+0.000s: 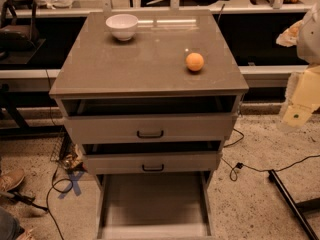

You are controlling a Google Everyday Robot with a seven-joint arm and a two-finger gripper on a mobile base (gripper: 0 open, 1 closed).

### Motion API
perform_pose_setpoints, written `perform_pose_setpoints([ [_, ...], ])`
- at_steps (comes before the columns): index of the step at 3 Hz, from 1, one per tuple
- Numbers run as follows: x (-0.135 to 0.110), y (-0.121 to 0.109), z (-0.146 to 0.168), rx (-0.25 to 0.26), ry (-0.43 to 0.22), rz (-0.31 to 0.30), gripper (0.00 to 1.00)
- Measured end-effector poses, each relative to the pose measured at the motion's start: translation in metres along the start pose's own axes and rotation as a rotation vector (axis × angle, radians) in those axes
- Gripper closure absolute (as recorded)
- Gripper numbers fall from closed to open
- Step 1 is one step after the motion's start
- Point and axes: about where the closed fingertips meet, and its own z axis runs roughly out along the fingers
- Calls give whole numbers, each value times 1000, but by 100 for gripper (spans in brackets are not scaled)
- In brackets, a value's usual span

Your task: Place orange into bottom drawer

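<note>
The orange (195, 62) sits on the grey-brown cabinet top (145, 59), towards its right side. The bottom drawer (152, 204) is pulled far out towards me, a wide shallow tray with nothing in it. My gripper (301, 101) is at the right edge of the view, beside the cabinet and to the right of the orange, well apart from it and higher than the cabinet top. It holds nothing that I can see.
A white bowl (122, 26) stands at the back left of the cabinet top. The two upper drawers (150, 129) with dark handles are slightly open. Cables (240, 166) and a black bar (292, 201) lie on the floor at right; a shoe (10, 179) is at left.
</note>
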Motion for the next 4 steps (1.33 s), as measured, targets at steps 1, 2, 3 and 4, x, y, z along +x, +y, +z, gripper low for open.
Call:
perform_pose_setpoints([
  [1, 0, 0, 0, 0, 0, 0, 0],
  [2, 0, -17, 12, 22, -69, 74, 0],
  [3, -5, -55, 40, 52, -208, 233, 0],
  [4, -21, -99, 65, 119, -313, 429, 0],
])
